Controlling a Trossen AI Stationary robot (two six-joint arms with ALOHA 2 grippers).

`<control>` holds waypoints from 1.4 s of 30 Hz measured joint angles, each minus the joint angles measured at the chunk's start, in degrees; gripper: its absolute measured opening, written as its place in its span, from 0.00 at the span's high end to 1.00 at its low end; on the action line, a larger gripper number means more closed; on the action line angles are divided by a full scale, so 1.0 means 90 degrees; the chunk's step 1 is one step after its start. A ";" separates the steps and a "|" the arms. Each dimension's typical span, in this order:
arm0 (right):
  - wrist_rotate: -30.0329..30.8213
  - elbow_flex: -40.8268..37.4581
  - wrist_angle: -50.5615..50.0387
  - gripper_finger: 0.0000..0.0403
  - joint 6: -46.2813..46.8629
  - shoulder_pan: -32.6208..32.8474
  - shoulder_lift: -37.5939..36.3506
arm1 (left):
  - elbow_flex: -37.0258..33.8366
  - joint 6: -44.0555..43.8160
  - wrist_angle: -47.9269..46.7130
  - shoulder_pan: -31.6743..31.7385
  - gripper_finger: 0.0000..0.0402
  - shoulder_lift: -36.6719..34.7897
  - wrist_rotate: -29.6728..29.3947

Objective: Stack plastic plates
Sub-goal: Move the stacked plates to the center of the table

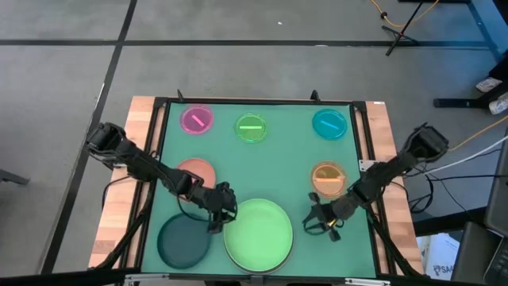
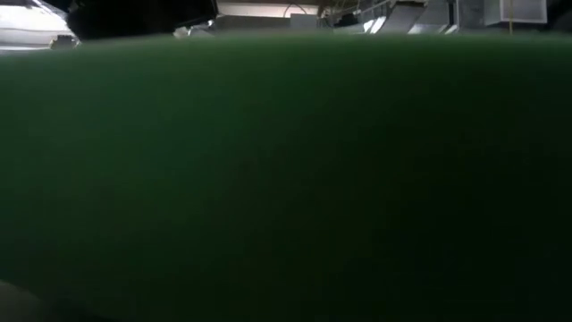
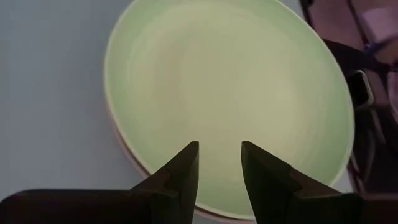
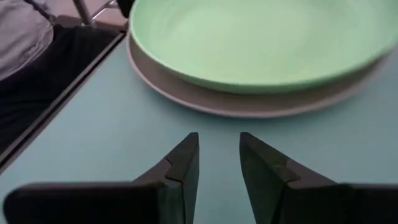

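Observation:
A large light green plate [image 1: 258, 234] lies in a large grey plate [image 4: 205, 102] near the table's near edge. My left gripper [image 1: 217, 225] is open at this stack's left rim; in the left wrist view its fingers [image 3: 186, 165] stand over the green plate [image 3: 230, 93]. My right gripper [image 1: 319, 225] is open just right of the stack, low over the mat and pointing at it [image 4: 249, 43]. A dark teal plate [image 1: 184, 241] lies left of the stack. A salmon plate [image 1: 198, 169] lies half under my left arm. Small pink [image 1: 197, 119], green [image 1: 252, 128], blue [image 1: 329, 124] and orange [image 1: 328, 179] plates lie apart.
All plates lie on a green mat [image 1: 294, 151] inside a dark frame on a wooden table. Open mat shows in the middle, between the small plates and the stack. A dark green surface [image 2: 286, 179] fills the low view. A person's clothing [image 4: 25, 31] shows beyond the table's near edge.

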 joint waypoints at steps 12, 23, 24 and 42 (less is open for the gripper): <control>-0.0047 0.1221 -0.0168 0.74 -0.1960 0.0266 0.1395 | 0.0000 -0.0066 0.0024 0.0205 0.72 0.0000 -0.0124; 0.0064 0.1725 -0.0400 0.74 -0.3017 0.0266 0.1906 | 0.0000 -0.0104 0.0029 0.0204 0.72 -0.0002 -0.0090; 0.0069 0.1764 -0.0502 0.74 -0.3092 0.0266 0.1949 | 0.0000 -0.0109 0.0029 0.0204 0.72 -0.0002 -0.0088; 0.0877 0.1810 -0.0803 0.78 -0.3683 0.0245 0.2026 | 0.0000 -0.0398 0.0034 0.0102 0.72 -0.0002 -0.0053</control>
